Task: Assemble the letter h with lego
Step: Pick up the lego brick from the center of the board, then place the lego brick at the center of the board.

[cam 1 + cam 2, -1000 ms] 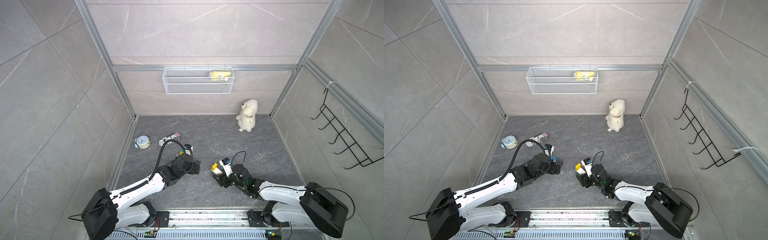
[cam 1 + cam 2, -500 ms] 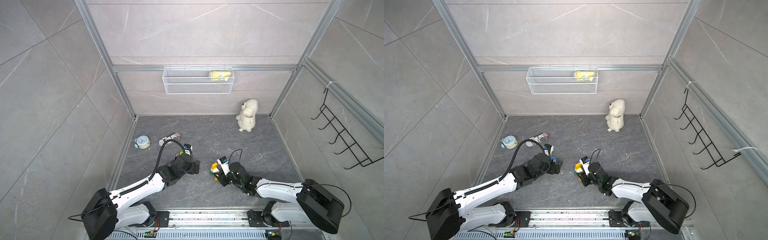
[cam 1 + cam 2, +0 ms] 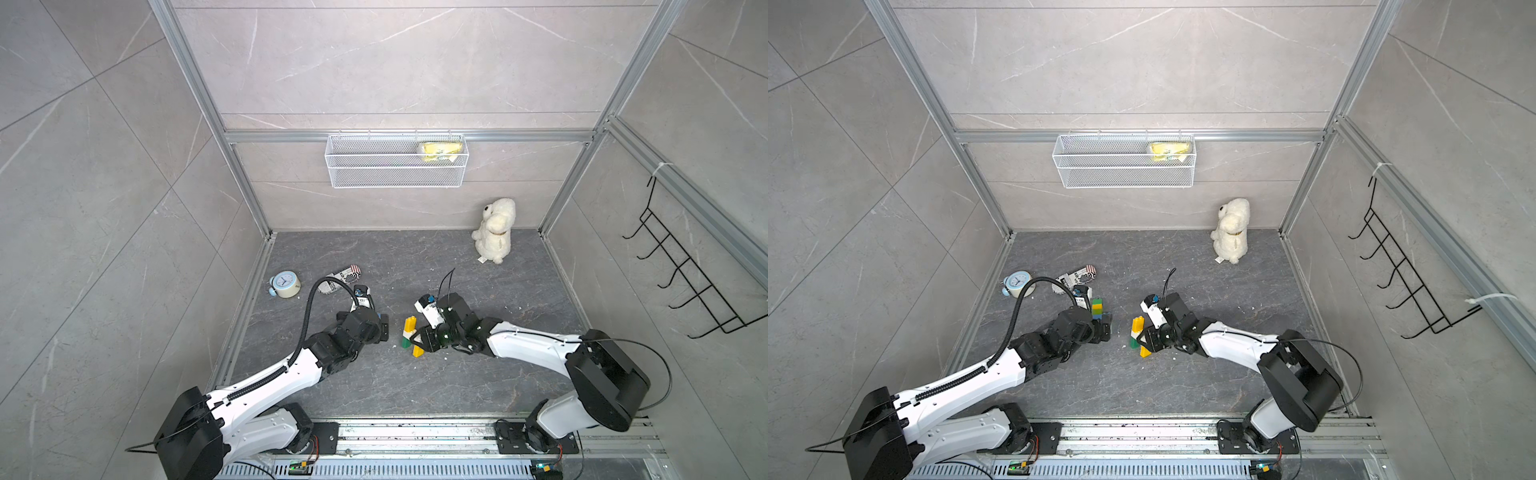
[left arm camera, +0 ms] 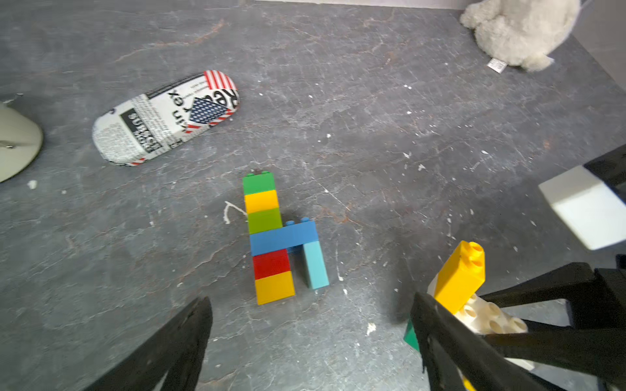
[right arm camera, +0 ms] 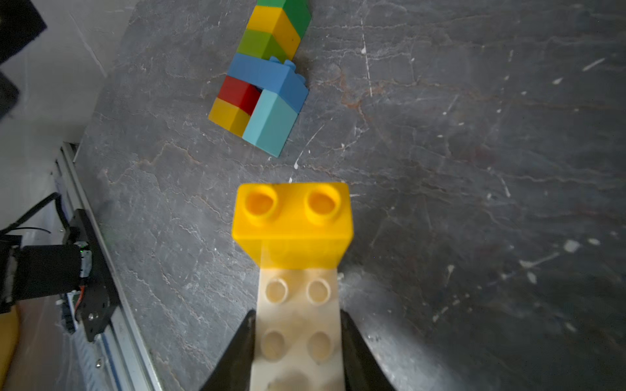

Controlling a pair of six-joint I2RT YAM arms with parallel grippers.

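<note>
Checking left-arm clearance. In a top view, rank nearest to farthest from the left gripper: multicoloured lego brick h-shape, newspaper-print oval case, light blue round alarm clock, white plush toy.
From the left gripper:
1. multicoloured lego brick h-shape, right beside it
2. newspaper-print oval case, just beyond
3. light blue round alarm clock, by the left wall
4. white plush toy, back right corner

Even, diffuse light, faint shadows; wrist views softer (the near brick stack (image 5: 296, 270) blurs)
</note>
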